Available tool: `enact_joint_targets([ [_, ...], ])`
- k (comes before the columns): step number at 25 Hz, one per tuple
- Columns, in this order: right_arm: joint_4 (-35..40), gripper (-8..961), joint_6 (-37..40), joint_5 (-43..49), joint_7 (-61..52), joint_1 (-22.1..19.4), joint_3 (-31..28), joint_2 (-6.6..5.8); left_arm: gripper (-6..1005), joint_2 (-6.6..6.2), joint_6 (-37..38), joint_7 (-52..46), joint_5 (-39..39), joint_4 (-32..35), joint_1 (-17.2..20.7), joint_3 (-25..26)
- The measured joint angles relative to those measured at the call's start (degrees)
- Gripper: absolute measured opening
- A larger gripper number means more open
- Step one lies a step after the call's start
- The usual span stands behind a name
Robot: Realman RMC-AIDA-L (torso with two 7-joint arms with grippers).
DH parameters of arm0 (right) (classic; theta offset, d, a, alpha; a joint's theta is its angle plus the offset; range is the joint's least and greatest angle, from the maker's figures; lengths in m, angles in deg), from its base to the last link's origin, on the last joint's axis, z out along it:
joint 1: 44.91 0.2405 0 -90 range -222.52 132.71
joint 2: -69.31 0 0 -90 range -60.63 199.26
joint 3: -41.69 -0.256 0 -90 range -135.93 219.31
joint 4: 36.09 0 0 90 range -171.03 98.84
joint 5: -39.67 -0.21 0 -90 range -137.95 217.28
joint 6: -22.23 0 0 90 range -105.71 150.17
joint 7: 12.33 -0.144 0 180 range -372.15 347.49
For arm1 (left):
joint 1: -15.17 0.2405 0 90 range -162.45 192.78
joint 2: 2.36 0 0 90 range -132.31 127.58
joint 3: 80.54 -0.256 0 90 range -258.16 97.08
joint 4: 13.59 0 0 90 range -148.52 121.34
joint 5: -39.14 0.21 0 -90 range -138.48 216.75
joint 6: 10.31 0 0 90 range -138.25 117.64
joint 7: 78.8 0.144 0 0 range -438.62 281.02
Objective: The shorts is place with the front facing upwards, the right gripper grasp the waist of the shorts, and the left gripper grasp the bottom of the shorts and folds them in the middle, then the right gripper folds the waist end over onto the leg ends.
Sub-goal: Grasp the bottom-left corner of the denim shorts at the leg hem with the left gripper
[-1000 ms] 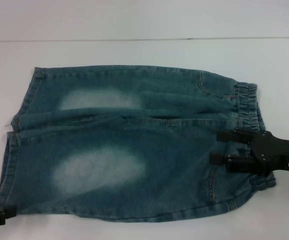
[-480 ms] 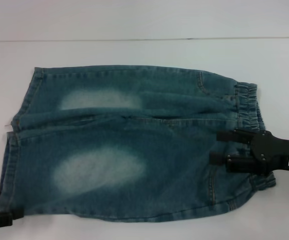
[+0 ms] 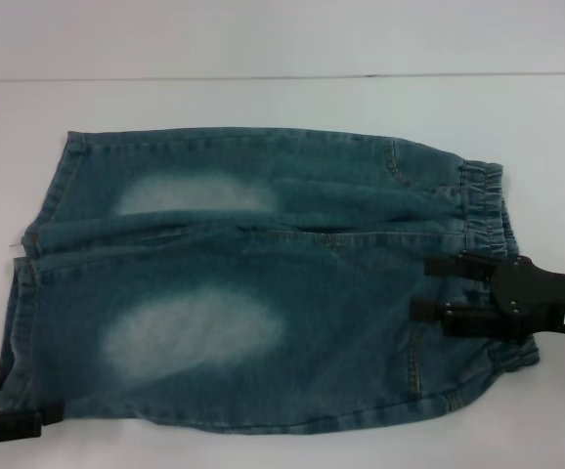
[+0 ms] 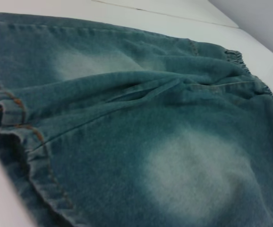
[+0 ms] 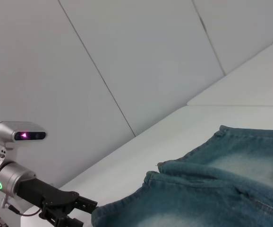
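Note:
Blue denim shorts [image 3: 263,283] lie flat and front up on the white table, with the elastic waist [image 3: 483,210] to the right and the leg hems [image 3: 21,293] to the left. My right gripper [image 3: 419,287] is open, its two black fingers spread over the near part of the waist end. At the near left corner, my left gripper [image 3: 9,399] is open against the hem of the near leg. The right wrist view shows the left gripper [image 5: 75,210] just off the hem of the shorts [image 5: 221,189]. Faded denim and the stitched hem of the shorts [image 4: 150,123] fill the left wrist view.
The white table [image 3: 263,98] extends bare beyond the shorts to a seam, with more white tabletop behind it. The left arm's wrist camera [image 5: 21,135] glows above its gripper.
My left gripper has slid right, closer to the near leg's hem. The right gripper and the shorts have stayed still.

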Motion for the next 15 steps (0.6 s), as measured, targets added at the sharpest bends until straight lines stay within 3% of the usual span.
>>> enact_joint_targets([
  [11,0.0,915,1.2,-0.2,-0.2,-0.4,-0.2,-0.02,912,0.15,0.9,-0.8,0.0,-0.1,-0.9,-1.3],
  [15,0.3,914,6.1,-0.2,-1.3,-1.1,-2.2,-0.86,792,0.37,1.1,-0.9,0.1,0.8,-0.9,-1.5],
])
